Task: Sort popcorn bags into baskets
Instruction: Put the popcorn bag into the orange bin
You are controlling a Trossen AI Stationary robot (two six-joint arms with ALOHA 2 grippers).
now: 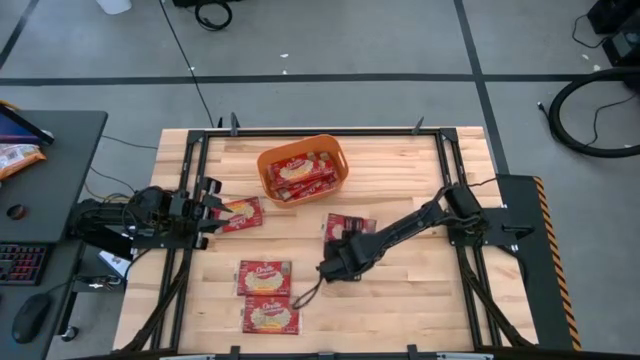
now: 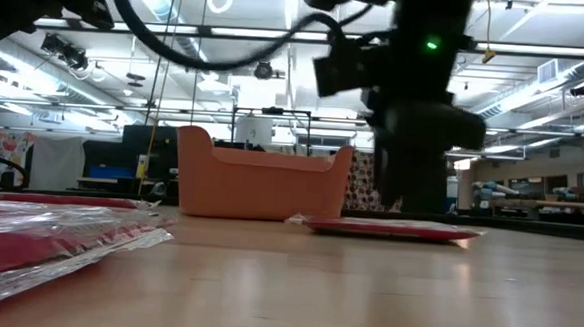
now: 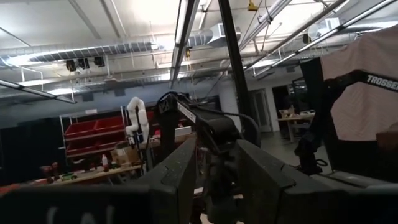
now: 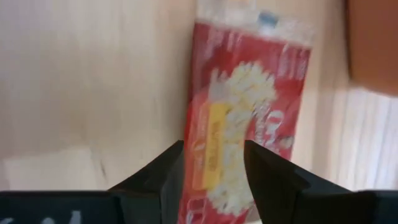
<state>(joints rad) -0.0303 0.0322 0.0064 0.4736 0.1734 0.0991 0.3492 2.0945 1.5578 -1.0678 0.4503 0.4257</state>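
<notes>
The orange basket (image 1: 338, 175) stands at the table's far middle with several red popcorn bags (image 1: 298, 170) inside; it also shows in the low view (image 2: 261, 187). My right gripper (image 4: 213, 147) is open just above a flat bag (image 4: 249, 112), its fingers on either side of the bag's near end; the high view shows that bag (image 1: 352, 224) partly under the arm. My left gripper (image 1: 212, 207) is open and points level toward the table's right, its fingertips well above the left edge of another flat bag (image 1: 241, 213). It does not touch that bag.
Two more bags lie flat near the front edge (image 1: 265, 277) (image 1: 271, 315); they show at the low view's near left (image 2: 48, 236). Bare wood lies at the table's right. A dark desk with an orange-red packet (image 1: 15, 155) stands left of the table.
</notes>
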